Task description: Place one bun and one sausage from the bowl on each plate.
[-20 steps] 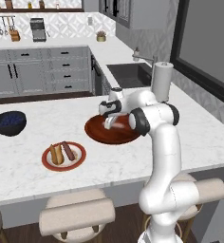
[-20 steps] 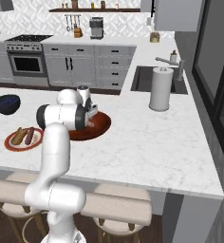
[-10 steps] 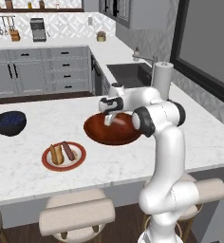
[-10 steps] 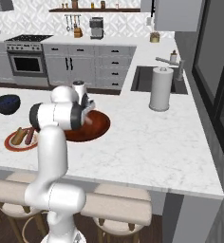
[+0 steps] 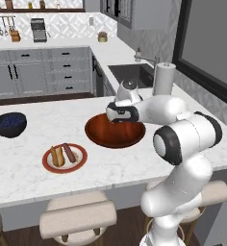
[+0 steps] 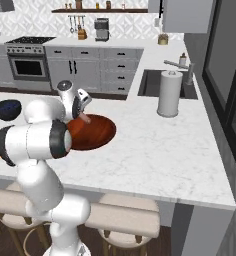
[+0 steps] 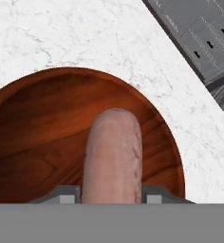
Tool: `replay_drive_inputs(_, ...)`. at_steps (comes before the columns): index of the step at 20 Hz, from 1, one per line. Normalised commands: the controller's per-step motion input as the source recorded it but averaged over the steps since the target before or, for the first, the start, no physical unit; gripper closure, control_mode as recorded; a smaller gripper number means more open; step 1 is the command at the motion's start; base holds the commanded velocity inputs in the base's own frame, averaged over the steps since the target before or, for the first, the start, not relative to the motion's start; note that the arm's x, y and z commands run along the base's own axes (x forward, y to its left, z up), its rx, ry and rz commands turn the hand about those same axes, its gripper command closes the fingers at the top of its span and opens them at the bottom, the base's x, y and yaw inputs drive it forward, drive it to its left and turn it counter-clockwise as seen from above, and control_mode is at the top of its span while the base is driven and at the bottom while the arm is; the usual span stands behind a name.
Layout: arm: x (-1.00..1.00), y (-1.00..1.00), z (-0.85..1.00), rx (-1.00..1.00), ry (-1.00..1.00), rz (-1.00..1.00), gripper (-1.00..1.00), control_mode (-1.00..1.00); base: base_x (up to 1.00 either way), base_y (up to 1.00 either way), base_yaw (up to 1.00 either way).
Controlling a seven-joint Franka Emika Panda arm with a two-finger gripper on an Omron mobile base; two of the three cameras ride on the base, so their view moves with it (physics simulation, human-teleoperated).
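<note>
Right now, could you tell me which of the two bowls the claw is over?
The wide reddish-brown bowl; the claw grips a sausage above it. The small blue bowl sits apart.

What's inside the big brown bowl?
A sausage, pinched by the pincer, over the bowl. The rest of the bowl looks bare, but the sausage and pincer cover part of the bottom.

We see a wide, glossy reddish-brown wooden bowl [image 5: 114, 132] on a white, grey-veined marble counter [image 5: 33, 178]. Above the bowl, a pale pinkish-tan sausage [image 7: 113, 154] sits between dark grey fingertips [image 7: 64, 193]. Left of the bowl lie a red-rimmed, cream-centred round plate [image 5: 64, 158] and a deep dark blue bowl [image 5: 9, 124]. Behind it stand grey cabinets [image 5: 43, 77].
</note>
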Motion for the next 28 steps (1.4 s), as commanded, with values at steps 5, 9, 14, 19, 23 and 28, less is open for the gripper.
replay_drive_inputs(5, -1.00, 0.00, 1.00, 0.09, -0.30, 0.00, 1.00, -1.00, 0.00, 0.00, 0.00)
replay_drive_inputs(9, -1.00, 0.00, 1.00, 0.12, -0.19, 0.00, 1.00, -1.00, 0.00, 0.00, 0.00)
replay_drive_inputs(14, -0.78, -0.03, 1.00, 0.14, -0.01, -0.03, 1.00, -1.00, 0.00, 0.00, 0.00)
replay_drive_inputs(19, -0.25, -0.35, 0.49, 0.04, 0.10, -0.12, 1.00, -1.00, 0.00, 0.00, 0.00)
replay_drive_inputs(23, 0.00, -0.01, 0.00, 0.00, 0.00, -0.01, 1.00, -1.00, 0.00, 0.00, 0.00)
replay_drive_inputs(28, -0.01, 0.00, 0.00, 0.00, 0.00, 0.00, 1.00, -1.00, 0.00, 0.00, 0.00)
